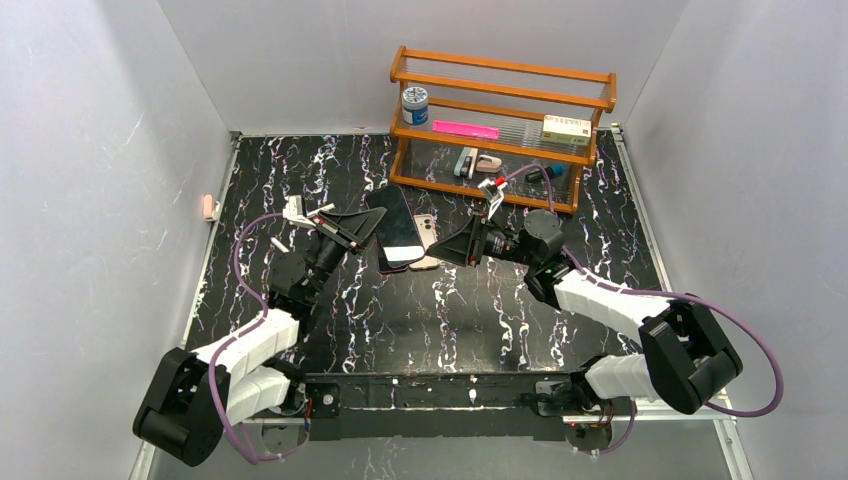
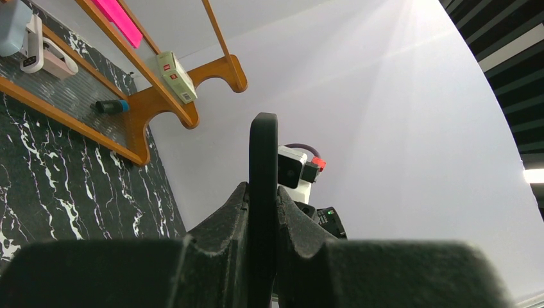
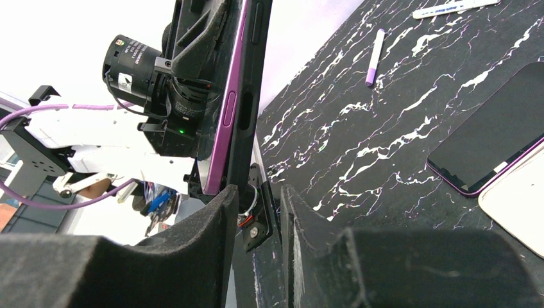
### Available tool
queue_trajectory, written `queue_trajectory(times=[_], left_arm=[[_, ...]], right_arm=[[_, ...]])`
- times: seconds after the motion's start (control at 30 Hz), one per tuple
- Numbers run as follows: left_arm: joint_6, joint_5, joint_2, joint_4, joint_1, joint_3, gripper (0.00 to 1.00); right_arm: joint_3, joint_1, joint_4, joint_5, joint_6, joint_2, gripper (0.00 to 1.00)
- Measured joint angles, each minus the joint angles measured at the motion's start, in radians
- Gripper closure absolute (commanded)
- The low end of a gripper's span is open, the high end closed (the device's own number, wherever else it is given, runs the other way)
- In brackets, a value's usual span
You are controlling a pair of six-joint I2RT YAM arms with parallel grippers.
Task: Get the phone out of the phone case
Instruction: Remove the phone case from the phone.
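- The left fingers (image 2: 221, 224) are clamped tight on the thin edge of the phone case (image 2: 263, 167), holding it up off the surface (image 1: 450, 310), tilted.
- From the right wrist, there's the phone (image 3: 224, 109), its purple rim seated in the black case between the two arms.
- The right fingers (image 3: 192, 256) are a little way apart with nothing between them, just beside the case's lower end.
- A second phone (image 3: 494, 128) lies flat on the surface nearby.
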Motion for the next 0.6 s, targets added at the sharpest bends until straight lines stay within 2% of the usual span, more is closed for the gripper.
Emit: queue_trajectory(times=[0.6], left_arm=[[0.004, 0.0, 0.0, -0.001, 0.0, 0.0, 1.0]], right_arm=[[0.0, 0.0, -0.008, 0.024, -0.004, -0.028, 0.55]])
